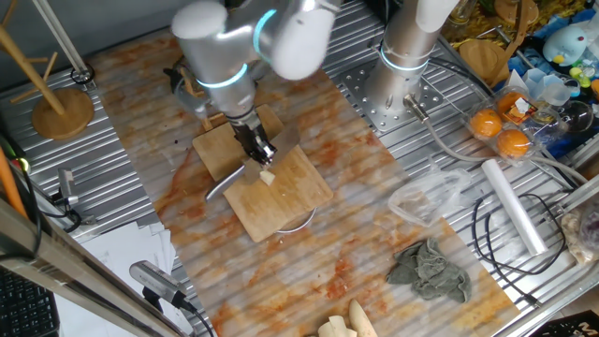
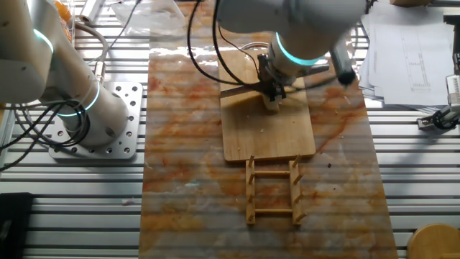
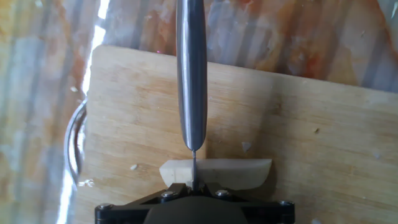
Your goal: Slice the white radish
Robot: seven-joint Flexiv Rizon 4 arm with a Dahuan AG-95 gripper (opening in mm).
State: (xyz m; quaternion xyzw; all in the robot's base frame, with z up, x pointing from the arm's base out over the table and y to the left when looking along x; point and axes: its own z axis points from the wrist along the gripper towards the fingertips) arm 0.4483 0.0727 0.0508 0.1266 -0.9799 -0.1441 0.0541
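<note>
One stick: the small pale cream-white radish stick (image 3: 216, 172) is lying on the light bamboo cutting board (image 3: 311, 143), close to the board's middle.
Long axis: it is running left to right across the hand view, square to the blade.
Blade: the slim grey steel knife (image 3: 191, 74) is pointing away from the camera, its edge coming down on the stick left of the stick's middle, leaving a short piece on the left and a longer piece on the right.
Pincer: the black two-finger gripper (image 1: 258, 150) is clamping the knife's blade, judging by how the handle is projecting from it; the fingers themselves are hidden.
Direction: the radish is sitting directly under the gripper, touching the blade.
Coming move: a straight downward press is looking sufficient, with no sideways shift needed.
</note>
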